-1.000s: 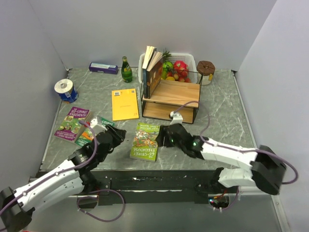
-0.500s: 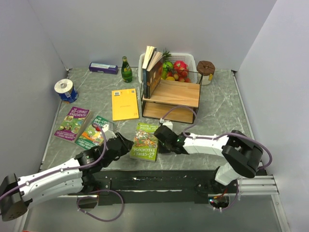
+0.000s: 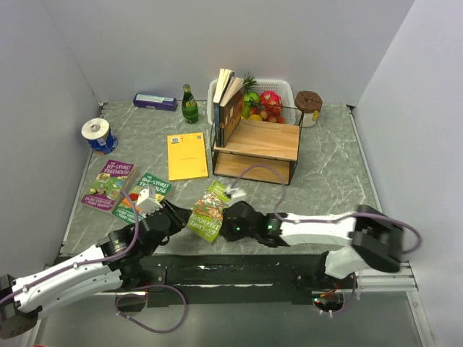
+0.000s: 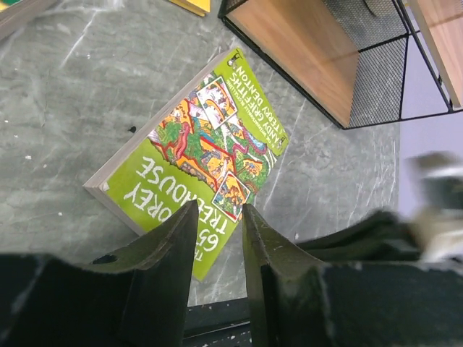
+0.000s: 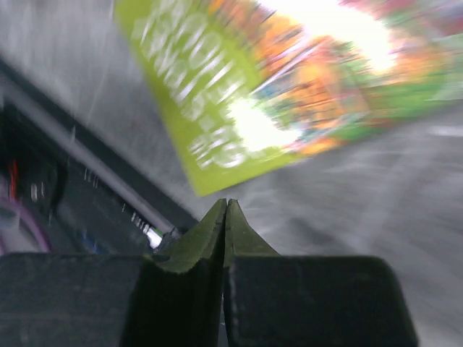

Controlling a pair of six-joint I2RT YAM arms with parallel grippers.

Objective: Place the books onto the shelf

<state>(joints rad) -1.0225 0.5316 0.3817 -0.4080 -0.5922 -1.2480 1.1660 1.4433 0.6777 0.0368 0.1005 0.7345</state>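
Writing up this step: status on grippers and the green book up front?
Left gripper open, at edge of green book. Right gripper shut, empty, beside it. Book flat on table, not on shelf. Right arm's cable loops up toward the shelf.

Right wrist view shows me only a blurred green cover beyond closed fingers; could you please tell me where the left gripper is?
Observer: The left gripper is at the opposite, left edge of that green book, jaws a little apart with nothing between them.
Operator: Thank you. Does the book lie flat?
Observer: In the left wrist view it seems to lie flat on the table, cover up.
Operator: And where is the shelf?
Observer: The shelf stands beyond the green book, toward the back, with books standing at its left end.
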